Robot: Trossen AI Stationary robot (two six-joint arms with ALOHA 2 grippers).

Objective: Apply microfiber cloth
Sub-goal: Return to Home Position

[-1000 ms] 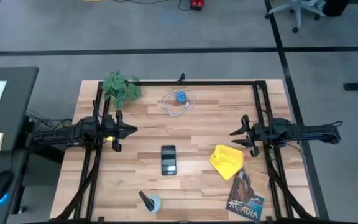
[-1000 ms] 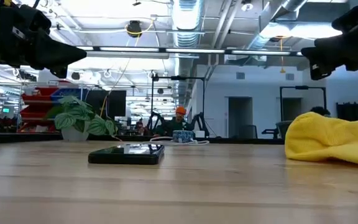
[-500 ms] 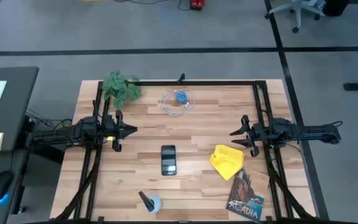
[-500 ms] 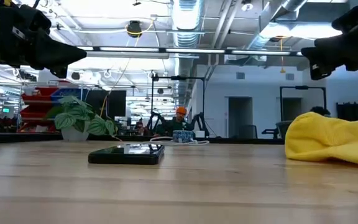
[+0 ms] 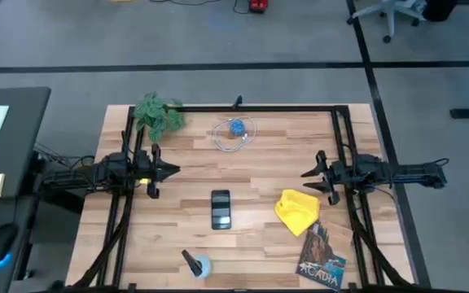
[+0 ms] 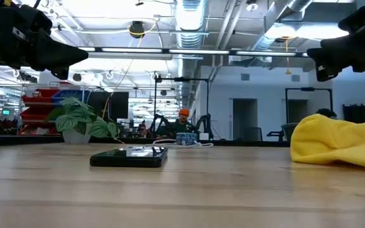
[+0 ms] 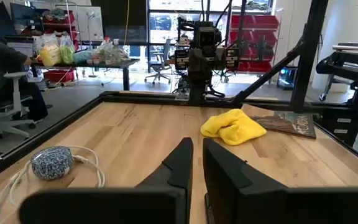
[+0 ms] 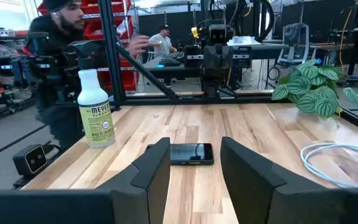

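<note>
Count: one microfiber cloth point(image 5: 298, 210), one phone point(image 5: 221, 208), one spray bottle point(image 5: 195, 264), one plant point(image 5: 158, 114), one coiled cable point(image 5: 235, 130), one booklet point(image 5: 322, 256). Cloth lies rumpled right of the phone, against the booklet. Left gripper point(image 7: 197, 149) at the left edge, nearly closed, empty. Right gripper point(image 8: 196, 149) at the right edge near the cloth, partly open, empty.

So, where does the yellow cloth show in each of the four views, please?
High view: the cloth lies right of centre, to the right of the phone.
Low view: the cloth is at the right edge, and the phone is left of centre.
Left wrist view: the cloth is near the middle, and the phone is barely seen.
Right wrist view: the cloth is not in it, and the phone is at centre.
Shared landmark: the phone.
</note>
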